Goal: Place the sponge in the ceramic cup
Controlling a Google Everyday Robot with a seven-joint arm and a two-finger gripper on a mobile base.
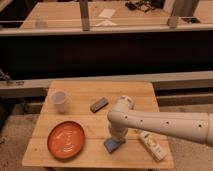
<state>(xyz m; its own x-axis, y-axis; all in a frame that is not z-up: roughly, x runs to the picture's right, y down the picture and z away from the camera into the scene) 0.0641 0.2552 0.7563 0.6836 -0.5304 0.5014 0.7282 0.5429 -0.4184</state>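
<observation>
The blue sponge (114, 144) lies flat on the wooden table (80, 115) near its front edge, right of centre. My gripper (117, 137) points down right over the sponge, at its upper end, and the white arm reaches in from the right. The ceramic cup (59, 100) is a small whitish cup standing upright at the table's back left, well away from the gripper.
An orange plate (66, 139) sits at the front left. A dark grey-brown block (99, 104) lies near the table's middle back. A white bottle-like object (152, 145) lies at the front right, close to the arm. Railings and a dark barrier stand behind the table.
</observation>
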